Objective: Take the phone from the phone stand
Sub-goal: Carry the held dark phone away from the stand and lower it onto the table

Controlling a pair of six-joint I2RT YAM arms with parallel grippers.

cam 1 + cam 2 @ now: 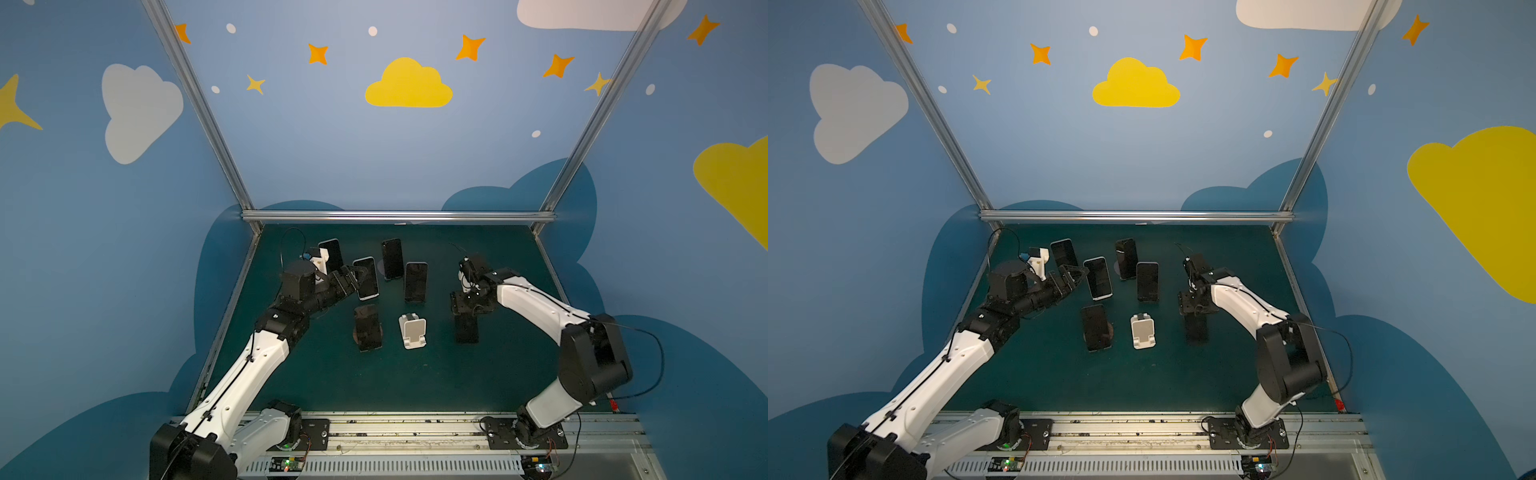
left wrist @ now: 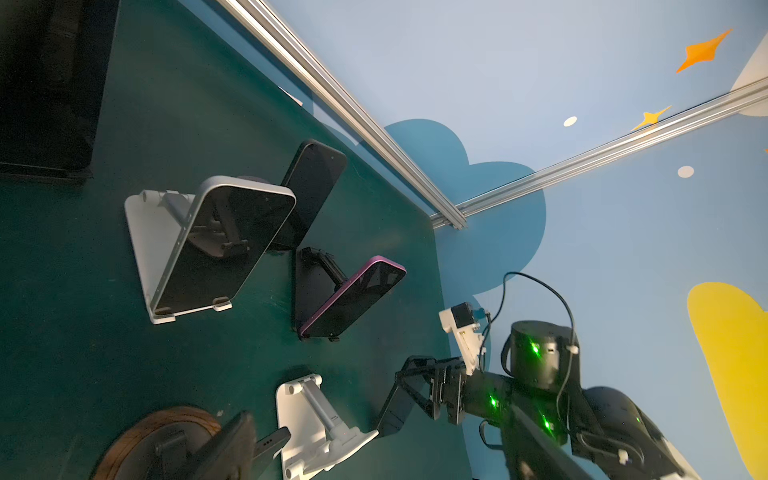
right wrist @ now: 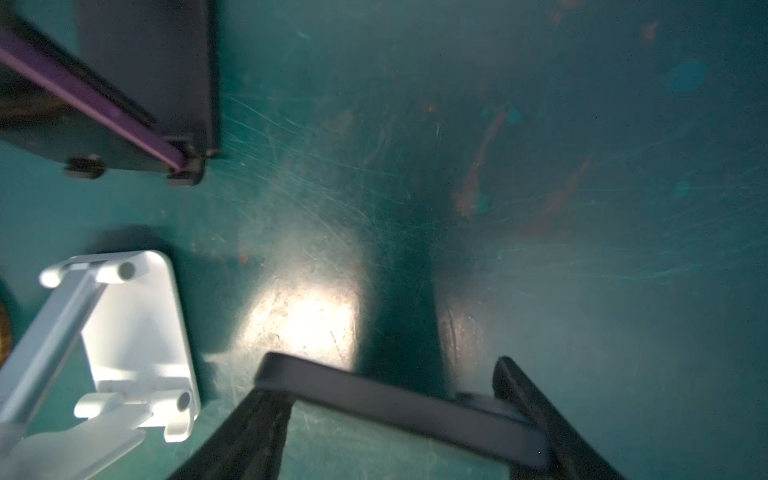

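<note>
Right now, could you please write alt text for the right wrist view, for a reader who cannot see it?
Two dark fingers grip a dark phone by its opposite edges over the scratched green table. Nearby stands an empty white phone stand, and a purple-edged phone rests on a black stand.
</note>
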